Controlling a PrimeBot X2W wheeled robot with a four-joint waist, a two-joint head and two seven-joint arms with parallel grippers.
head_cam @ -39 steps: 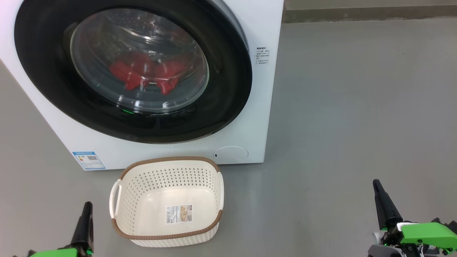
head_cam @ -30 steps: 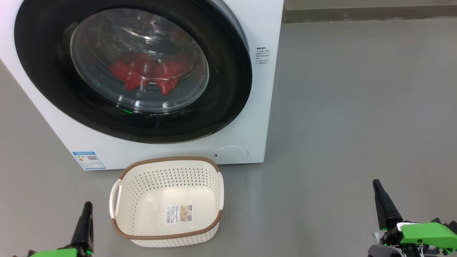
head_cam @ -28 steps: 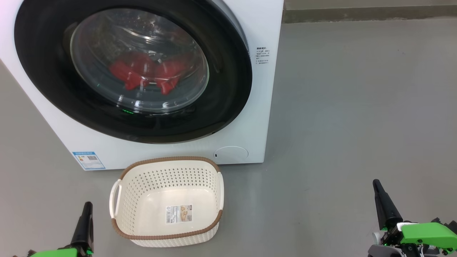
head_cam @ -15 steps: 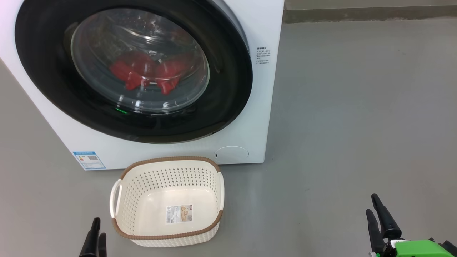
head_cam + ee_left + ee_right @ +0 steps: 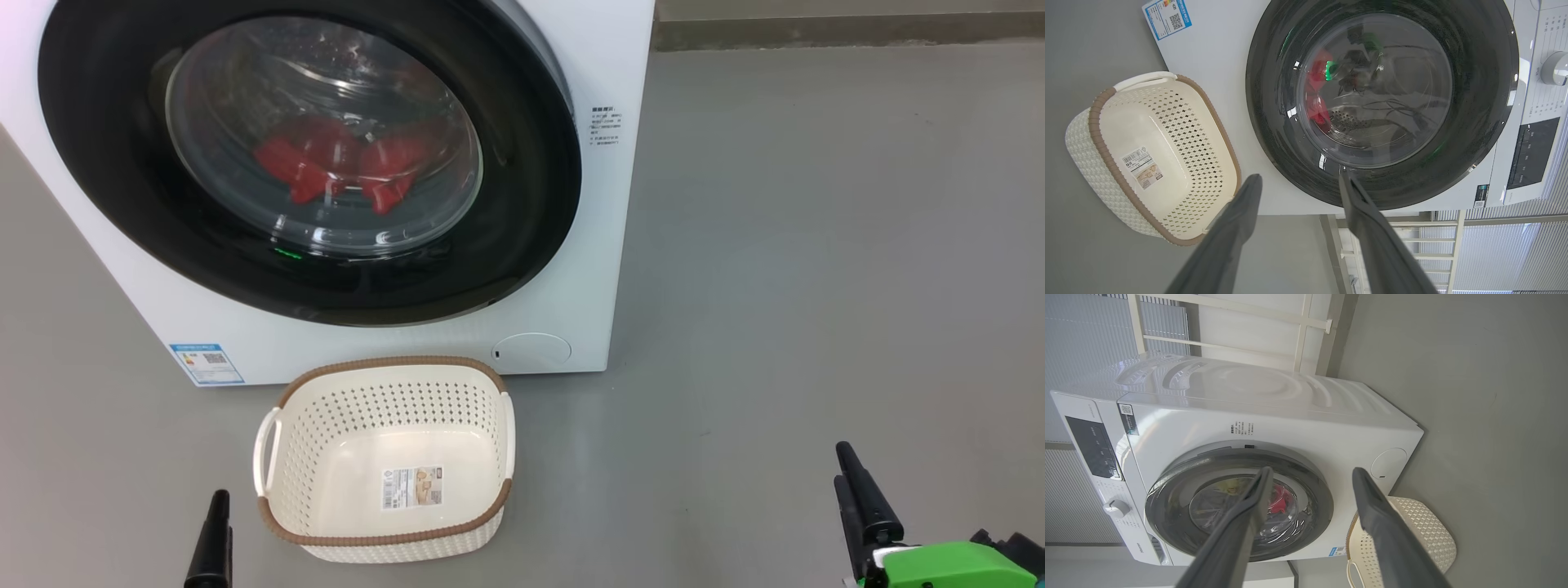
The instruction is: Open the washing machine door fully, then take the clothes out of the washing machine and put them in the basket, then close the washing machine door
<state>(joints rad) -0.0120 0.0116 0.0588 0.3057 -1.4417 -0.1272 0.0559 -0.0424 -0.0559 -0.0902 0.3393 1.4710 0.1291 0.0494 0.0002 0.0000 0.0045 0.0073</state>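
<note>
The white washing machine (image 5: pixel 571 269) stands at the upper left of the head view. Its black-rimmed washing machine door (image 5: pixel 522 204) lies closed against the front. Red clothes (image 5: pixel 326 163) show through the glass, low in the drum. The cream basket (image 5: pixel 392 362) sits on the floor just in front of the machine with only a sticker inside. My left gripper (image 5: pixel 216 531) is at the bottom edge, left of the basket, and in the left wrist view (image 5: pixel 1299 176) its fingers stand apart, holding nothing. My right gripper (image 5: pixel 841 465), far right, is open too (image 5: pixel 1312 470).
Grey floor (image 5: pixel 816 245) stretches to the right of the machine, up to a wall skirting (image 5: pixel 849 28) at the back. The control panel (image 5: pixel 1533 151) and a knob (image 5: pixel 1555 67) sit on the machine's top band. A white frame (image 5: pixel 1306 326) and blinds stand behind it.
Both grippers have gone from shut to open and sunk lower in the head view; the left one also shifted right, toward the basket. Door, clothes and basket stay put.
</note>
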